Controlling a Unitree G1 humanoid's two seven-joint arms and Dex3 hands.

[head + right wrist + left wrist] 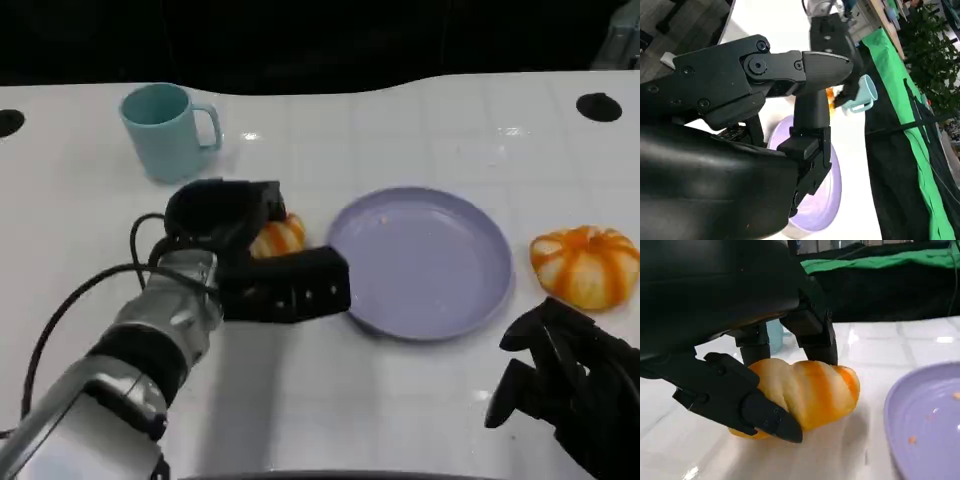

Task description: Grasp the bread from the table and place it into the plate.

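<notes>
A striped orange and cream bread [281,238] is just above the white table, left of the lilac plate [430,300]. My left hand [250,255] holds it. In the left wrist view the bread [810,390] sits between my thumb in front and the fingers [812,337] behind, which press against it, its underside just clear of the table. The plate's rim [895,415] is close beside it. My right hand [565,390] rests near the table's front right, fingers apart and holding nothing.
A round orange-striped bun [587,265] lies right of the plate, just beyond my right hand. A pale teal mug [165,130] stands at the back left. In the right wrist view the mug [863,95] and plate [827,200] show past my right hand [790,70].
</notes>
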